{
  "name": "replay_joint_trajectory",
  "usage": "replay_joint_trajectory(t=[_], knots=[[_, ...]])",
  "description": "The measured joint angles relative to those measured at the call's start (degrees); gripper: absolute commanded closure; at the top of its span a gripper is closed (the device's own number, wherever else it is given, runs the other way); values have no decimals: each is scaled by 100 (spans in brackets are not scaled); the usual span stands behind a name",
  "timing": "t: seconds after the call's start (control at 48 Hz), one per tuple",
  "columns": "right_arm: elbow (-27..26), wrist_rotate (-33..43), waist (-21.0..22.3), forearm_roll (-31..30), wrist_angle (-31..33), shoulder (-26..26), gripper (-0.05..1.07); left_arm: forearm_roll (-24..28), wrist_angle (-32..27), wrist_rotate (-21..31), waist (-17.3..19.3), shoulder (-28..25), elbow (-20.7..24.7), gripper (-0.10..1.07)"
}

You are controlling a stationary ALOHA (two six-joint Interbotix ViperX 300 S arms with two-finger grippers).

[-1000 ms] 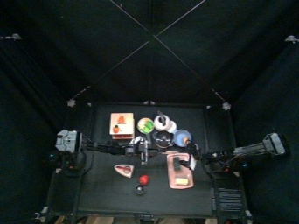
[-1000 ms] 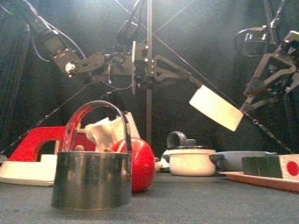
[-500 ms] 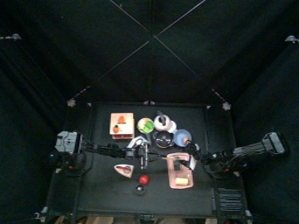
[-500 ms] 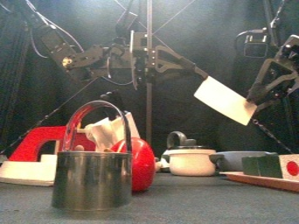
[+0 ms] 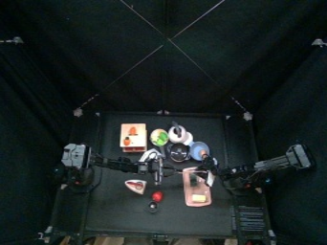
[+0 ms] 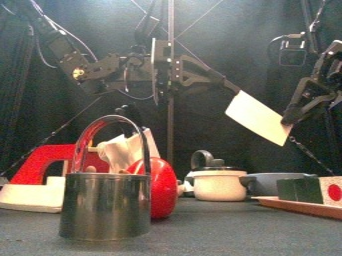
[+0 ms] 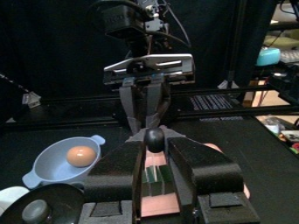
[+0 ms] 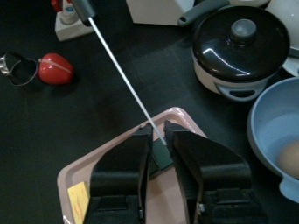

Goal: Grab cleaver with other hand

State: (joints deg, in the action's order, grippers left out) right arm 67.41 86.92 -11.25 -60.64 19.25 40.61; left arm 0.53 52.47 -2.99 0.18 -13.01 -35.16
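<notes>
Steel cleaver [image 6: 257,117] now sits between both grippers: right gripper [image 8: 156,150] is closing on the blade, left gripper [image 7: 153,166] grips the handle, so release can follow

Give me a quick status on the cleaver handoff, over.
Left gripper holds the cleaver by its handle, in mid-air. Right gripper is closing on the blade's far end. The cleaver is between them; pink tray lies below.

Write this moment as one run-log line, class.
step: handover | left gripper: holds cleaver by handle, above table | right gripper: jaws closing on blade end | left release: not yet
</notes>
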Motion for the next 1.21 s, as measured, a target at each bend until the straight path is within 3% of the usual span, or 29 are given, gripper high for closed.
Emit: replay_joint_trajectory(t=[0.188, 0.292, 0.583, 0.833, 1.208], knots=[[18, -18, -53, 0, 0, 141, 61, -62, -18, 26, -9, -35, 0, 37], [35, -18, -79, 18, 0, 237, 62, -185, -141, 18, -35, -35, 26, 37], [123, -18, -97, 158, 141, 255, 62, -255, -1450, 0, -62, -35, 387, 37], [114, -26, -114, 360, 773, 281, 62, -132, -2241, -9, -79, -141, 668, 37], [123, -26, -149, 589, 976, 299, 62, -105, -2470, -18, -79, -316, 844, 37]])
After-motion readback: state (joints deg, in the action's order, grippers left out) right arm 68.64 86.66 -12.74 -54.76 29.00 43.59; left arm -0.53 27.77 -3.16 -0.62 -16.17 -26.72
